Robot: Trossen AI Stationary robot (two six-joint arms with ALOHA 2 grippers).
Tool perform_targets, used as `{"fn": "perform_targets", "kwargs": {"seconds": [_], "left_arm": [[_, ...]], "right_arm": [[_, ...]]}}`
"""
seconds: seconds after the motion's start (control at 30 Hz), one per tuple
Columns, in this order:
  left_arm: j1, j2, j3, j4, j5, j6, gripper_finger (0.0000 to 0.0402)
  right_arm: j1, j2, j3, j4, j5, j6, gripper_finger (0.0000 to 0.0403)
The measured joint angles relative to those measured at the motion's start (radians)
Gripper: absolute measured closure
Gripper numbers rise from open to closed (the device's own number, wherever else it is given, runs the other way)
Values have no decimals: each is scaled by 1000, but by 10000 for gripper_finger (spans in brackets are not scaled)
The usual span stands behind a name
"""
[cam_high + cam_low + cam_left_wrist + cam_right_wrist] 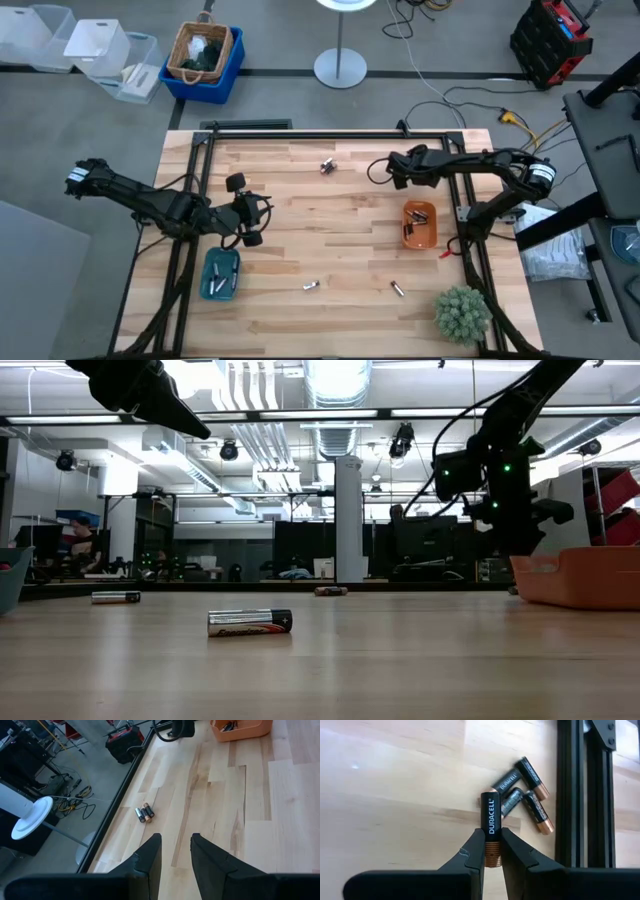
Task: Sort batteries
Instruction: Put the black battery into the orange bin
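Right gripper (492, 851) pinches 1 upright battery (490, 827) above the 4-battery cluster (526, 795) beside the black frame rail (572, 795). Left gripper (176, 851), fingers spread and empty, hangs near the teal tray (220, 274). Orange tray (420, 226) sits between the right gripper and the plant (462, 312).

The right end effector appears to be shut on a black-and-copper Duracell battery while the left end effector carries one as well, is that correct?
Not quite: the left end effector is open and empty, as the left wrist view shows. The right end effector is indeed shut on the black-and-copper Duracell battery.
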Motion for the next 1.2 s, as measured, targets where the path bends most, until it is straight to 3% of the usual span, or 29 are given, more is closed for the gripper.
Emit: {"fn": "perform_targets", "kwargs": {"seconds": [0.67,0.87,1.2], "left_arm": [[0,0,-2,1,0,0,317],[0,0,-2,1,0,11,317],[0,0,-2,0,0,11,317]], "right_arm": [[38,0,143,0,-56,-133,369],[84,0,212,1,-138,-215,369],[154,0,307,-22,-407,-437,369]]}}
